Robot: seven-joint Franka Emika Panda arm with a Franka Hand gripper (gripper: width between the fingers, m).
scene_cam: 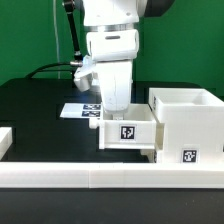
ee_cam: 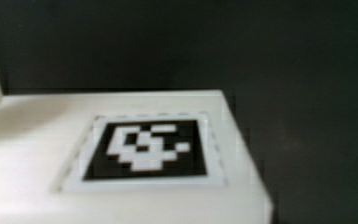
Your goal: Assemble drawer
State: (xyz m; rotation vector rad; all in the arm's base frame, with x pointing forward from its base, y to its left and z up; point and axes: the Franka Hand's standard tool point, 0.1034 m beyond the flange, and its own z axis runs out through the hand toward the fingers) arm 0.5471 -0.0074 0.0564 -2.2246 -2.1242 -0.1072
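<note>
White plastic all round: the case [scene_cam: 186, 123] sits near the front edge of the black table [scene_cam: 30, 110], toward the exterior view's right, open top showing, one square tag on its front face. Butted against its side, toward the exterior view's left, is a tray [scene_cam: 128, 132], also tagged on the near face. Tray and case look touching; can't tell if the tray is partly seated in the case or just alongside.

Gripper [scene_cam: 114, 103] is straight above the tray, arm coming down vertically, fingers reaching down to the tray's near wall. Can't tell how far apart the fingers are or whether they have hold of the tray wall. Wrist view doesn't help: only a blurred close-up of a white face with a tag [ee_cam: 146, 148], no fingertips visible.

Key relation: tray is directly under the gripper, case immediately beside it toward the exterior view's right. My read: next move is a sideways push or slide of the tray toward the case, so alignment of tray with case opening matters most.

Long white rail [scene_cam: 100, 180] runs along the front edge. Marker board [scene_cam: 80, 110] lies flat behind the tray, mid-table.
</note>
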